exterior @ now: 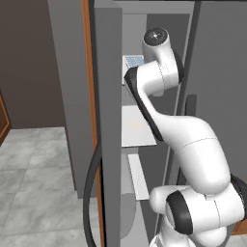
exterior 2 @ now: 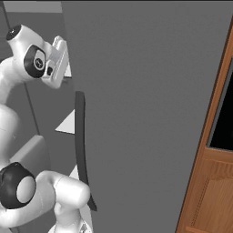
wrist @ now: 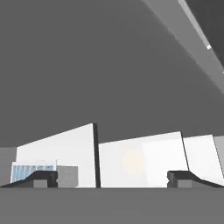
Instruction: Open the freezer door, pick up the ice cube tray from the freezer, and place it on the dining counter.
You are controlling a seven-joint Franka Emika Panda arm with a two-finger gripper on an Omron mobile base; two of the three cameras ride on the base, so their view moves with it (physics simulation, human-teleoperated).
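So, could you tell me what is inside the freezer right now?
White shelves and the ice cube tray on an upper one; the arm covers much of the interior, and the open gripper points in.

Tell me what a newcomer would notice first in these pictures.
The white arm reaching up into the open freezer stands out, its white shelves stacked behind it. In the hand view the open tool faces a shelf, with the pale blue ice tray near its left fingertip. The freezer door stands edge-on at the left, its dark curved handle low.
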